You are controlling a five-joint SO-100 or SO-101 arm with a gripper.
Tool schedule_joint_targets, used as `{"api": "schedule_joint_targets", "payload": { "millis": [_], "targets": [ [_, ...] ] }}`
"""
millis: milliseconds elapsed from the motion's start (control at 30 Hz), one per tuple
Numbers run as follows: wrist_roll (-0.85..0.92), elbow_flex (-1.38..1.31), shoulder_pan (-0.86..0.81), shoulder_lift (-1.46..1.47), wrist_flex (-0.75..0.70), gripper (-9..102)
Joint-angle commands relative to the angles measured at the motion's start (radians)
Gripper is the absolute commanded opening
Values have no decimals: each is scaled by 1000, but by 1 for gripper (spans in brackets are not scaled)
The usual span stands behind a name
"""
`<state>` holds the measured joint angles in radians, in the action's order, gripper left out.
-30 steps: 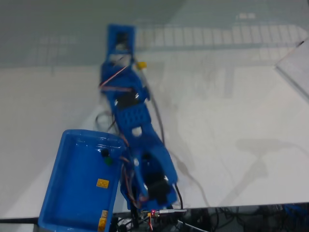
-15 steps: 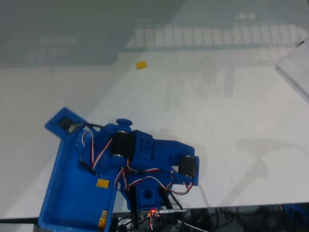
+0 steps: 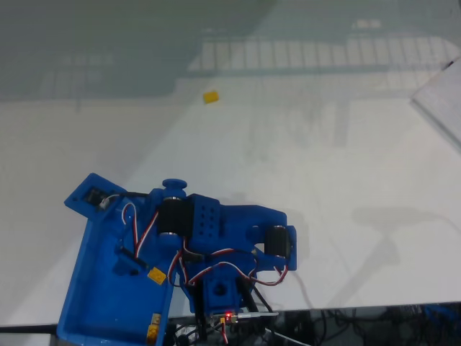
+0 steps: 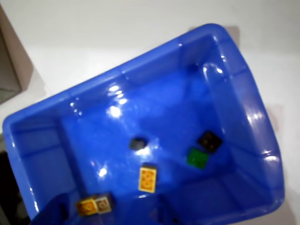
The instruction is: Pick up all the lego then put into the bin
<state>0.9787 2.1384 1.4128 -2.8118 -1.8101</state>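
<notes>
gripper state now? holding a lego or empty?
Gripper: over the bin, but open or shut cannot be told; no lego visibly held.

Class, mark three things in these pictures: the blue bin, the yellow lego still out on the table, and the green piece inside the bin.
blue bin (image 4: pixel 243 117), wrist view, right inner wall.
yellow lego (image 3: pixel 211 96), fixed view, its top face.
green piece (image 4: pixel 197 158), wrist view, its middle.
</notes>
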Motion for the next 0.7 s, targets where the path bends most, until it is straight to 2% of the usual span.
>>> {"api": "schedule_joint_targets", "payload": {
  "millis": [0,100,233,333,433,567,667],
  "targets": [
    [38,-44,-72,14,-3,26],
    [97,-52,-206,34,6,27],
    [238,-41,-528,69,114,27],
    [308,3,-811,98,316,27],
    [290,87,-1045,153,614,27],
    [293,156,-1285,308,874,27],
    [387,210,-1414,449,1046,27]
  ]
}}
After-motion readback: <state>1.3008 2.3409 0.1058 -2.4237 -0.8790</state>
